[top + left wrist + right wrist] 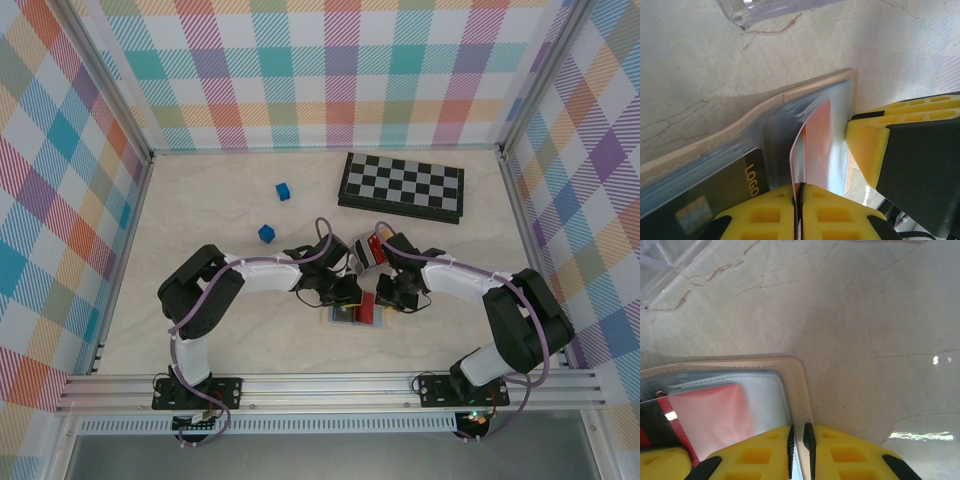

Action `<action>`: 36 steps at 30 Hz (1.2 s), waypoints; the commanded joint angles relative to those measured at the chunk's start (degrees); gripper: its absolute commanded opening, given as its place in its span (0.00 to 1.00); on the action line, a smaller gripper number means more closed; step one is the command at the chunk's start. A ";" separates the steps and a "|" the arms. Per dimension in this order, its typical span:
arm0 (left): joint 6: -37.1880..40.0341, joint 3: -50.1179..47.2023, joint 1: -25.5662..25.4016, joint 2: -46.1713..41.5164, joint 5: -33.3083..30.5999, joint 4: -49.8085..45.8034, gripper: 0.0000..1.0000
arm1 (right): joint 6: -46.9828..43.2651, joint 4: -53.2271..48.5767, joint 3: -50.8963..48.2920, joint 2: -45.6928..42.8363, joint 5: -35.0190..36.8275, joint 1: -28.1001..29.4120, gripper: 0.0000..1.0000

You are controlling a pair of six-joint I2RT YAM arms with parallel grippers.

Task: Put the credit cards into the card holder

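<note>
My left gripper (798, 192) clenched on a card (810, 150), right gripper (799, 437) opening on the holder (797, 385)'s rim; skewed, the card may jam.

left hand (797, 195) clamped, right hand (798, 442) opening

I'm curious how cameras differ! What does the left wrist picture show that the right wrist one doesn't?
Left wrist: a black card marked LOGO, the left gripper pinching a thin card. Right wrist: the stitched wallet rim between the right gripper's fingers. Both: a clear case, the tan wallet, a red card inside, the pale table.
</note>
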 commanded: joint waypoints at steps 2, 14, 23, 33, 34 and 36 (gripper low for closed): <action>-0.73 1.92 -2.34 3.19 -2.19 -0.78 0.13 | 1.85 4.64 -1.73 2.00 -4.46 0.93 0.18; 0.81 1.52 -3.48 -0.18 -8.69 -7.93 0.25 | 2.68 2.56 -2.34 1.28 -1.36 0.24 0.21; -0.09 1.48 -3.53 0.26 -6.24 -4.56 0.16 | 2.59 4.13 -2.54 1.66 -2.83 0.22 0.19; 2.10 0.92 -3.04 -2.88 -5.91 -5.97 0.19 | 1.61 1.26 -0.59 -2.35 -0.89 -0.43 0.24; 2.08 0.47 -2.92 -3.65 -6.65 -6.20 0.21 | 1.17 0.69 -0.22 -3.28 -0.47 -0.55 0.25; 2.00 -0.22 -2.70 -5.31 -7.77 -6.36 0.28 | 0.28 -0.81 0.60 -5.22 0.20 -0.72 0.28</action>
